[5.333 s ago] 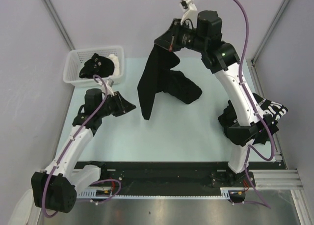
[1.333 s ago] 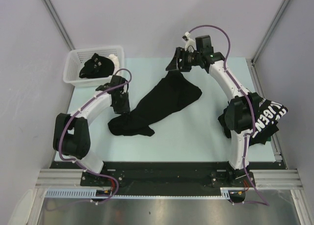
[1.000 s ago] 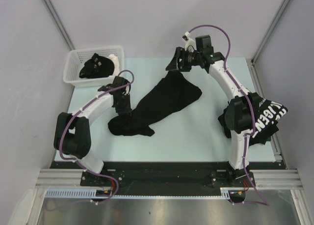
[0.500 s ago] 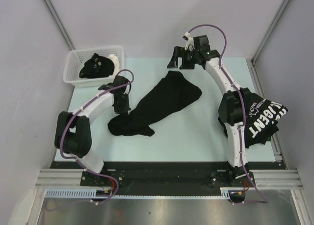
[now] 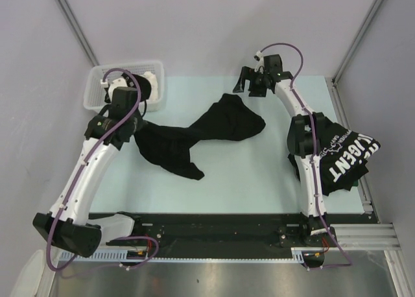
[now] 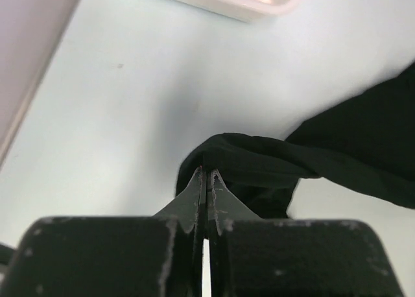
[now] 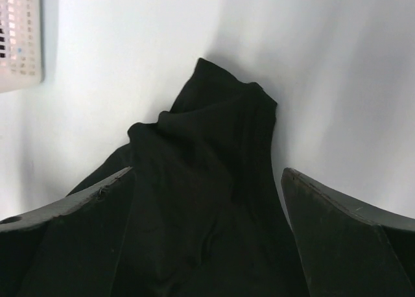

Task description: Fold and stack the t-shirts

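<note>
Firmly, left claw [image 6: 206, 175] pinches the t-shirt [image 5: 227, 123] edge; right claw [image 7: 207, 174] gapes above it.

Only one readable text, seen in the top view: big white block capitals on the black t-shirt [image 5: 347, 155] draped at the table's 3 o'clock edge. The legible part reads "IGENT". The leading letters are cut off behind the right arm [image 5: 303, 136]. A smaller white line runs alongside the capitals, toward 12 o'clock, and is too small to read. Both wrist views show nothing legible.
</note>
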You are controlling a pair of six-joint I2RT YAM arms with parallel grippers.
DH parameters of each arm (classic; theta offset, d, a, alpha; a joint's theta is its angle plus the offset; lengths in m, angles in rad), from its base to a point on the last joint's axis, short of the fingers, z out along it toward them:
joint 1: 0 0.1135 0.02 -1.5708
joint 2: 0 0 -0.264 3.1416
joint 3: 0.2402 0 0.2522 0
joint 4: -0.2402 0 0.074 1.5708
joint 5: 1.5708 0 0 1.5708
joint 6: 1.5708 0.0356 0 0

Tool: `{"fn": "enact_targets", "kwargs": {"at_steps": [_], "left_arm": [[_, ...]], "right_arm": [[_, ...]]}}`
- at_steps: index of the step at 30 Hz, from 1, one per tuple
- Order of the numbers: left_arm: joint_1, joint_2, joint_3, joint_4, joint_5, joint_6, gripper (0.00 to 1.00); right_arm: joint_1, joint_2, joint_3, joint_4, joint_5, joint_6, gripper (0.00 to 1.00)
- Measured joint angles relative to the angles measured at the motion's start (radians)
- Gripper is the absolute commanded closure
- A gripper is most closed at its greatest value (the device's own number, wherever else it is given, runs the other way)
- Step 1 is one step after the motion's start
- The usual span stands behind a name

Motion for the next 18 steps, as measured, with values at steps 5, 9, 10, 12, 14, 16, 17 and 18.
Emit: {"fn": "enact_targets", "kwargs": {"at_steps": [5,9,10,12,14,16,17,18], "left_arm": [[0.002,-0.015,0.018,-0.075,-0.079,-0.041,1.0],[0.002,-0.013,0.018,-0.097,-0.085,-0.05,1.0],[0.003,-0.011,0.018,-0.099,-0.084,-0.05,1.0],[0.002,-0.003,0.018,-0.1,-0.081,-0.05,1.0],[0.003,0.01,0.018,-0.098,-0.078,-0.05,1.0],[0.003,0.023,0.018,-0.092,-0.074,-0.048,1.0],[0.003,0.028,0.018,-0.086,-0.072,-0.048,1.0],[0.003,0.031,0.018,-0.081,-0.068,-0.047,1.0]], "right_arm": [[0.007,0.024,0.0,0.028,-0.051,0.052,0.0],[0.016,0.025,-0.003,0.042,-0.064,0.077,0.0],[0.019,0.023,-0.006,0.043,-0.063,0.079,0.0],[0.025,0.012,-0.021,0.035,-0.054,0.08,0.0],[0.032,-0.015,-0.048,0.024,-0.031,0.069,0.0],[0.044,-0.074,-0.104,0.005,0.006,0.043,0.0],[0.052,-0.113,-0.137,-0.008,0.029,0.024,0.0],[0.061,-0.148,-0.163,-0.015,0.048,0.006,0.0]]}}
